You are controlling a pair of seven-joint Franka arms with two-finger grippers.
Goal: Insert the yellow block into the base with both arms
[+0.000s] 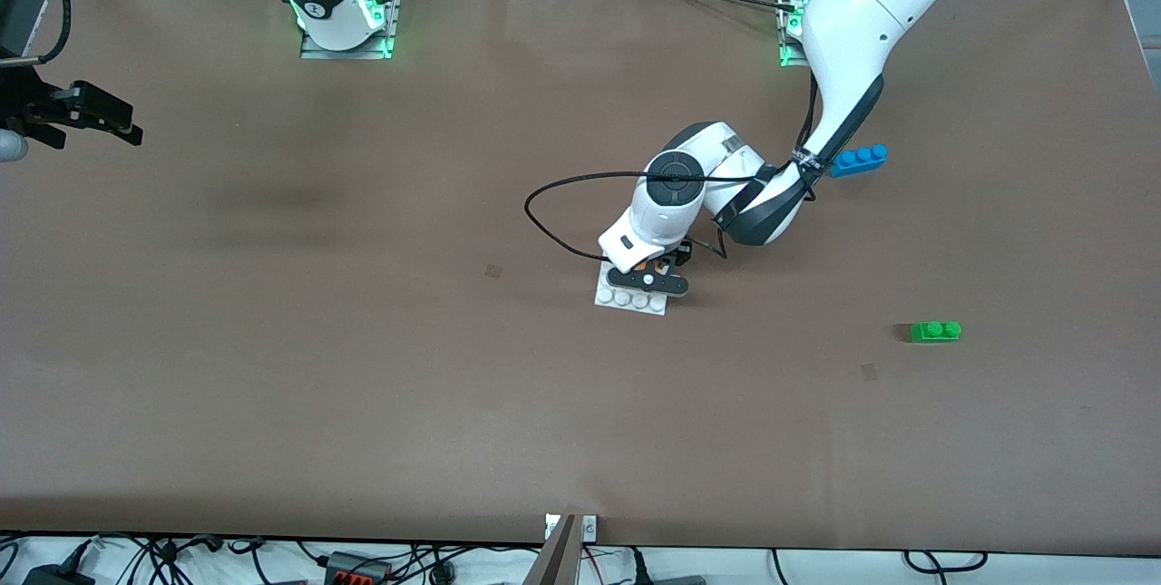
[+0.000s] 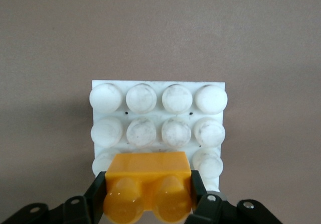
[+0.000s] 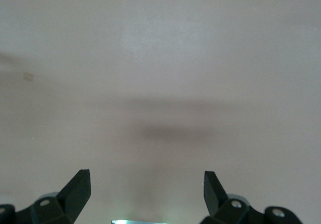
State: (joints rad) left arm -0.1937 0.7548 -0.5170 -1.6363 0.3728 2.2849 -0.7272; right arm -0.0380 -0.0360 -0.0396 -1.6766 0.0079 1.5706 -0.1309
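Note:
The yellow block (image 2: 149, 184), orange-yellow with two round studs, is clamped between the fingers of my left gripper (image 2: 149, 194), which is shut on it. It sits over one edge row of the white studded base (image 2: 158, 118), covering that row's middle studs; I cannot tell whether it touches them. In the front view the left gripper (image 1: 648, 281) is low over the base (image 1: 626, 299) near the table's middle and hides most of the block. My right gripper (image 1: 127, 127) waits at the right arm's end of the table, open over bare table (image 3: 146, 184), holding nothing.
A blue three-stud brick (image 1: 859, 160) lies beside the left arm's forearm, farther from the front camera than the base. A green two-stud brick (image 1: 935, 331) lies toward the left arm's end, nearer the front camera. A black cable (image 1: 553, 222) loops beside the left wrist.

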